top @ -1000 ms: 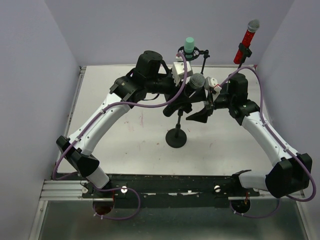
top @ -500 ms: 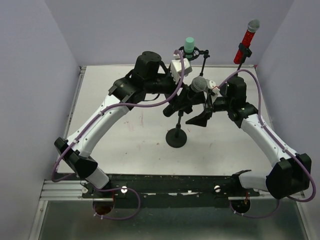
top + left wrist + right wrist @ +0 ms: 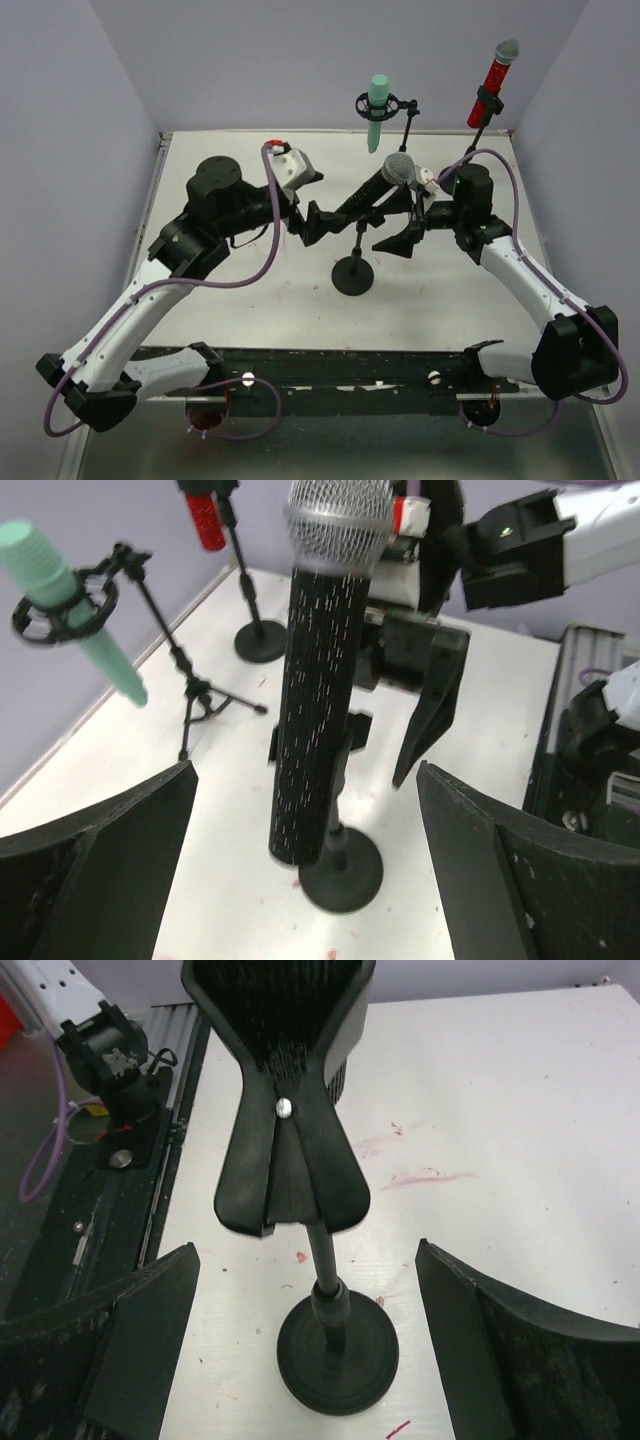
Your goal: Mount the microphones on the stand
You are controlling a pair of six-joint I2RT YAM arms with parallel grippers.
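Black-bodied and grey-meshed, the third microphone (image 3: 380, 188) sits in the clip (image 3: 290, 1160) of the centre stand (image 3: 352, 275), tilted with its head toward 1 o'clock in the top view. The mint-green microphone (image 3: 376, 100) hangs in its ring mount at 12 o'clock on the table (image 3: 250, 310), and the red microphone (image 3: 492, 75) stands clipped at about 1 o'clock, so all 3 look mounted.

The left gripper (image 3: 318, 218) lies at 8 o'clock of the black microphone with its jaws wide apart and nothing between them. The right gripper (image 3: 405, 222) sits at 4 o'clock of it, jaws likewise spread and empty, close to the stand's pole. Both wrist views show clear gaps either side of the microphone and clip.

The step in hand reads as letting go and clearing out with the left arm. To do it well, the left arm should back off along the line its wrist points, toward 8 o'clock, keeping the jaws spread so no finger drags the barrel or nudges the pole, while the right stays to grip the stand below the clip. The stand's round base is small and the tilted microphone puts weight off centre, so a light brush could tip it. The right wrist view crops the clip's top, so the microphone may not be fully seated; a check before leaving is wise.
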